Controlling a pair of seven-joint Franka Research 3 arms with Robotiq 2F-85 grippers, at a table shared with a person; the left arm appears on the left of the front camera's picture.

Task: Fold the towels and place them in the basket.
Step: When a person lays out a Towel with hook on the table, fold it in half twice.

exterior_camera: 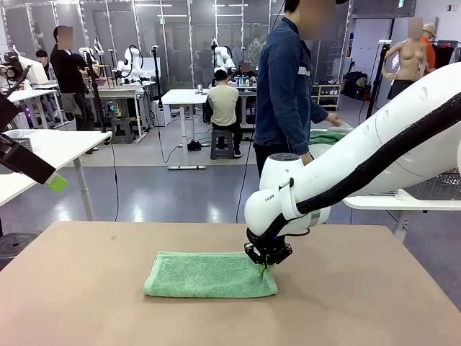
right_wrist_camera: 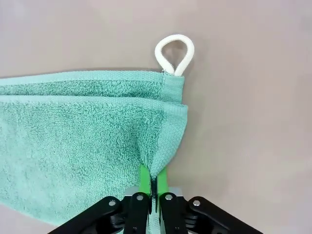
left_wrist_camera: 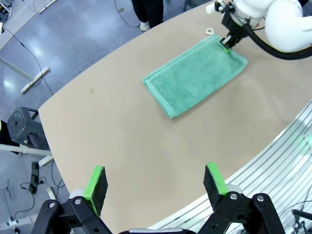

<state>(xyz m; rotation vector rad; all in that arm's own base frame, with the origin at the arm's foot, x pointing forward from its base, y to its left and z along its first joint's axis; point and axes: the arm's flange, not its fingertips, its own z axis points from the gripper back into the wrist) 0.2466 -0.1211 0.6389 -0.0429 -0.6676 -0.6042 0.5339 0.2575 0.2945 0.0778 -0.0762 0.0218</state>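
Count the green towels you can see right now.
2. One folded towel lies on the table, its edge pinched by the right end effector. A second cloth, likely a towel, lies by the person's hand farther back; others may be hidden.

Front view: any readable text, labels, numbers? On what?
None legible.
Right arm, small dark marking near the wrist: too small to read.
Small green sign high at the back: too small to read.
No print on the towel or the table.
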